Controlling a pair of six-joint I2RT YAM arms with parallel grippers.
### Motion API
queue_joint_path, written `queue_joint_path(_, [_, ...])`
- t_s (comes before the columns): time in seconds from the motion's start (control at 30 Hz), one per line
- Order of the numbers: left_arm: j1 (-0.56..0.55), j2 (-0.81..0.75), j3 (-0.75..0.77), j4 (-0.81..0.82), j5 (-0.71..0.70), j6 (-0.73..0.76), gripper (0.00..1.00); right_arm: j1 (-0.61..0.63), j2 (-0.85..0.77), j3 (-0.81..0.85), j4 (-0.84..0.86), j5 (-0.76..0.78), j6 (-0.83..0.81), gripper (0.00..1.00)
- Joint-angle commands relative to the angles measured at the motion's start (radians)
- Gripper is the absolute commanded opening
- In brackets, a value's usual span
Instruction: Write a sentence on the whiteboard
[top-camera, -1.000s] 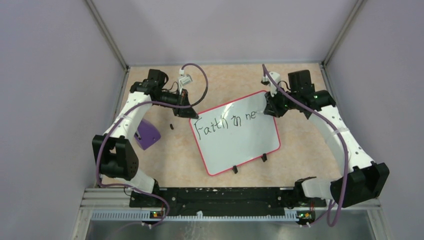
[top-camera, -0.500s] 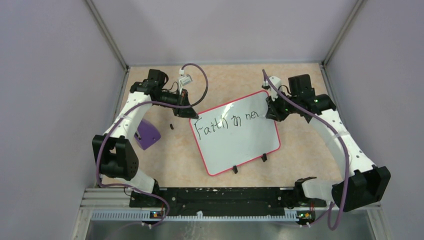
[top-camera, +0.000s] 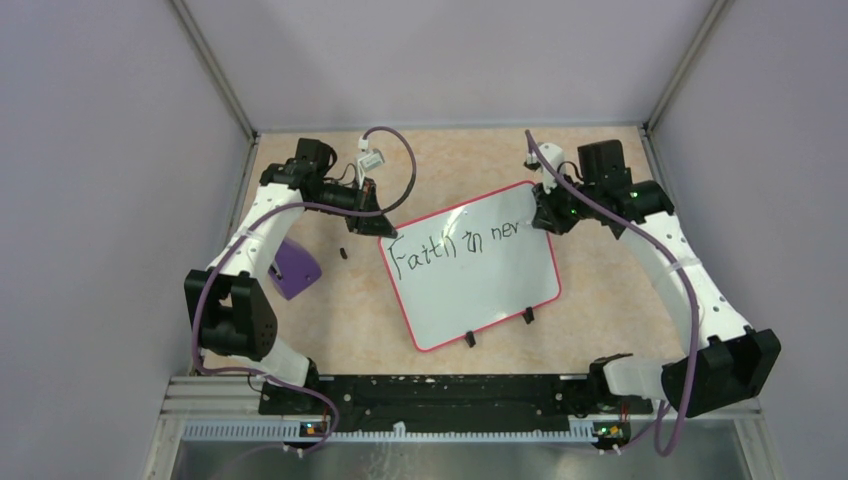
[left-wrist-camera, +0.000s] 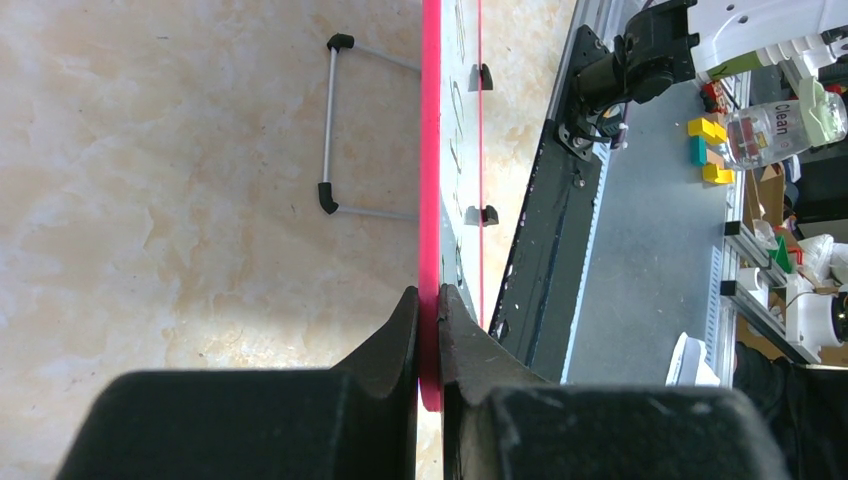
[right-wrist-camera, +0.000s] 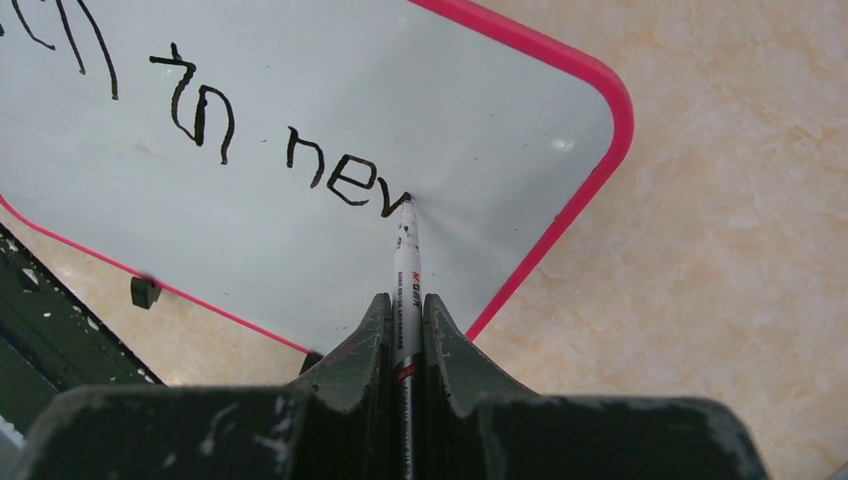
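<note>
Left gripper (left-wrist-camera: 430, 300) is pressed together on the red-pink rim of the whiteboard (top-camera: 480, 290), pinching it at the board's far-left corner; the left wrist view shows the rim edge-on, caught between the two dark fingers (left-wrist-camera: 385, 345). Nearer the arm bases and to the left of that gripper, a purple block (top-camera: 293, 268) lies on the mottled beige table (top-camera: 330, 320), and a small black item (top-camera: 343, 253), too small to identify, sits between the block and the board. The whiteboard stands propped up at a slant near the middle of the table, turned askew so that its right end is farther from the arm bases than its left, with two small black feet (top-camera: 469, 339) along its near edge. Along the far edge runs the sentence (top-camera: 455, 245), a single line of black handwriting reading about "Faith in nev", while the lower part of the board is bare. At the board's far-right corner the right gripper (right-wrist-camera: 407, 310) is clamped on a slim white marker (right-wrist-camera: 406, 260), whose black tip touches the board right at the end of the last stroke.
</note>
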Motion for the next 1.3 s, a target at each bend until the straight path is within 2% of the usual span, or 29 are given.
queue_joint_path(0.0, [-0.012, 0.010, -0.021, -0.002, -0.033, 0.038, 0.00, -0.008, 0.012, 0.068, 0.033, 0.016, -0.001, 0.00])
queue_joint_path(0.67, [-0.013, 0.015, -0.034, 0.003, -0.028, 0.044, 0.00, -0.010, -0.042, -0.053, 0.017, 0.051, -0.032, 0.00])
queue_joint_path(1.27, [-0.012, 0.010, -0.038, 0.005, -0.030, 0.045, 0.00, -0.021, 0.028, 0.095, 0.013, 0.044, -0.031, 0.00])
